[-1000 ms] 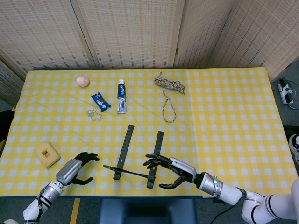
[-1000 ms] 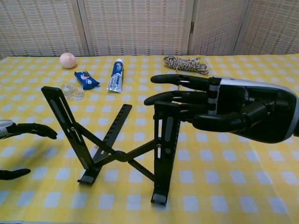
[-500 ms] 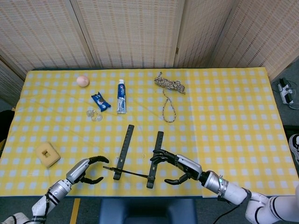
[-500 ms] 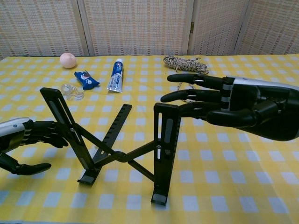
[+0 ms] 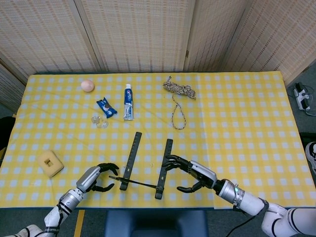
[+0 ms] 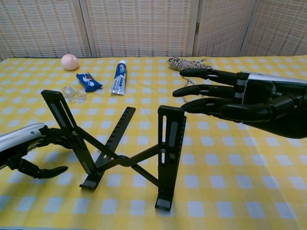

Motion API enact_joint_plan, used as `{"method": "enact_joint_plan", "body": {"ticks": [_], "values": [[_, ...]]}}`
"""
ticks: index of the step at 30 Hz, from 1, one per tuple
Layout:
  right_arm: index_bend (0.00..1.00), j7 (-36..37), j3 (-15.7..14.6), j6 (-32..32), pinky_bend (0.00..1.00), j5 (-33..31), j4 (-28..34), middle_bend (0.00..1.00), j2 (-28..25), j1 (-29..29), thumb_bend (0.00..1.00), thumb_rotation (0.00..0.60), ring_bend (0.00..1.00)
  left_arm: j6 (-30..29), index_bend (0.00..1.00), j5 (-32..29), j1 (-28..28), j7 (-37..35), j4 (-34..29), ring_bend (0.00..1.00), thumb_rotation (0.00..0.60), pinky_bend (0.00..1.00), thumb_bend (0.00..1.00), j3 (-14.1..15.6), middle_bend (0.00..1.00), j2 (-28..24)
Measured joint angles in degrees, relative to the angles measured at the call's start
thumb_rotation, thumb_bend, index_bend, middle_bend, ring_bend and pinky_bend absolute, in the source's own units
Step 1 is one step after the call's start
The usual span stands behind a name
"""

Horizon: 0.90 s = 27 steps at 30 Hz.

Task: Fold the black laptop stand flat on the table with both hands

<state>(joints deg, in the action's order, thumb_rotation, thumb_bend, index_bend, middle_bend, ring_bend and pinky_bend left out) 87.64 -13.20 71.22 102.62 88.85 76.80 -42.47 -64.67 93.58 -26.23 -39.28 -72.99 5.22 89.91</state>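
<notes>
The black laptop stand (image 6: pixel 125 160) stands unfolded near the table's front edge, its two slotted legs raised and joined by crossed bars. In the head view the stand (image 5: pixel 132 158) shows as two parallel bars. My left hand (image 6: pixel 29 152) sits low beside the left leg, fingers curled toward it with the tips at or almost on the bar, holding nothing. My right hand (image 6: pixel 239 102) hovers with fingers spread to the right of the right upright, its tips just above and apart from the top. From above, the left hand (image 5: pixel 98 177) and right hand (image 5: pixel 191 172) flank the stand.
Behind the stand lie a toothpaste tube (image 5: pixel 128 101), a blue snack packet (image 5: pixel 106 106), a clear plastic piece (image 5: pixel 99 121), a peach ball (image 5: pixel 87 85) and a coil of rope (image 5: pixel 178 93). A yellow sponge (image 5: pixel 50 163) sits at the front left. The table's front edge is close.
My left hand has moved right, up to the stand's left leg. My right hand has drawn back to the right, off the right upright. The stand has not moved.
</notes>
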Motion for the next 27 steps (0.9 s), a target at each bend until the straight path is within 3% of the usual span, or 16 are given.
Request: {"method": "enact_joint_plan", "body": {"ticks": [27], "values": [[0.10, 1.52, 0.19, -0.02, 0.03, 0.13, -1.83, 0.20, 0.61, 1.18, 0.34, 0.600, 0.19, 0.22, 0.51, -1.02, -1.02, 0.71, 0.23, 0.26, 0.600, 0.21, 0.43, -0.35, 0.32, 3.11]]}}
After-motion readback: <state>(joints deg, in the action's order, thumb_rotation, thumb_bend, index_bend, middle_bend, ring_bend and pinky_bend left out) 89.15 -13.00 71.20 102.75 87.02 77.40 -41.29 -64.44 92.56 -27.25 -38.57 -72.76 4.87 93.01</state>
